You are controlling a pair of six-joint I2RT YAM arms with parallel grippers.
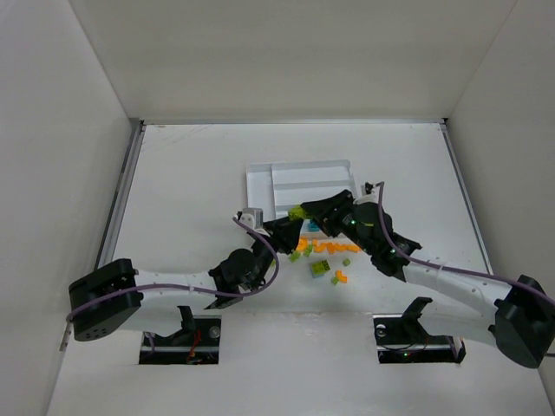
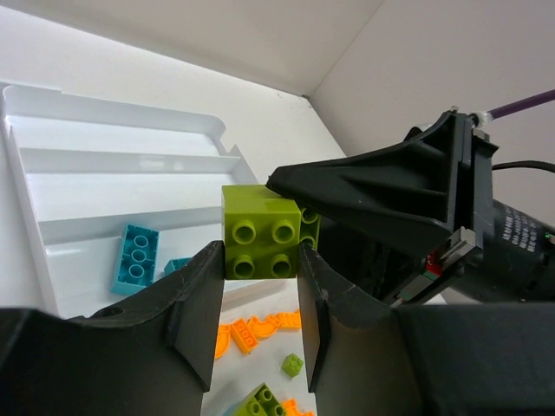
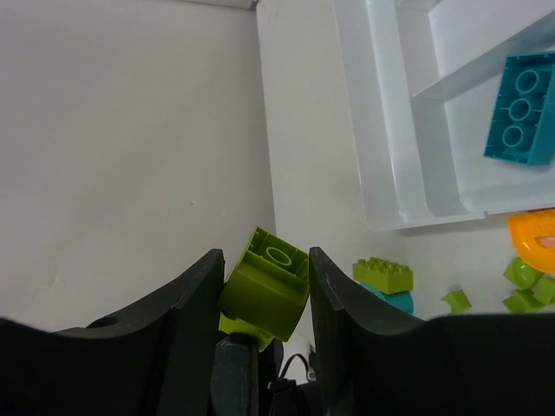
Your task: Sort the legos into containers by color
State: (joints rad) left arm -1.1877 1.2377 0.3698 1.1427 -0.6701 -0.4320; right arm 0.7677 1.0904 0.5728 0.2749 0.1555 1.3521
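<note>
A lime green brick (image 1: 299, 212) is held in the air high above the near edge of the white tray (image 1: 260, 179), with both grippers on it. My left gripper (image 1: 288, 227) is shut on its studded 2x2 part (image 2: 258, 236). My right gripper (image 1: 310, 211) is shut on its hollow-bottomed part (image 3: 264, 284), with another lime piece just below. It looks like two joined bricks. Teal bricks (image 2: 134, 256) lie in the tray's near long section, and one also shows in the right wrist view (image 3: 520, 108). Orange bricks (image 1: 323, 247) lie on the table.
Loose lime and orange pieces (image 1: 340, 276) lie scattered on the table in front of the tray. A lime brick stacked on a teal one (image 3: 382, 274) sits among them. The tray's far sections (image 2: 113, 165) hold nothing visible. White walls enclose the table.
</note>
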